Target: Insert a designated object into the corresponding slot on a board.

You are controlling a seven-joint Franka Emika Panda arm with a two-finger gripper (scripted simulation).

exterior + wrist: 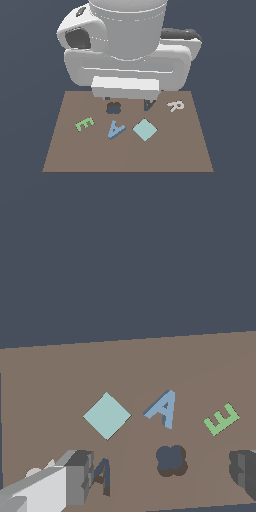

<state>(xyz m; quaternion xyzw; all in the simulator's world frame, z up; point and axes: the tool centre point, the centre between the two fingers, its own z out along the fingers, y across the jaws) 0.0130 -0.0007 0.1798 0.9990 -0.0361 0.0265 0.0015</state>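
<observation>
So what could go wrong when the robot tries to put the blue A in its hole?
1. The blue A lies close between the teal diamond and the green E, so the open gripper might bump one while reaching down.
2. The A-shaped slot sits near a rounded lobed cutout; it might aim at the wrong hole.
3. The A lies turned differently from its slot, so it may need twisting or it could jam.
</observation>
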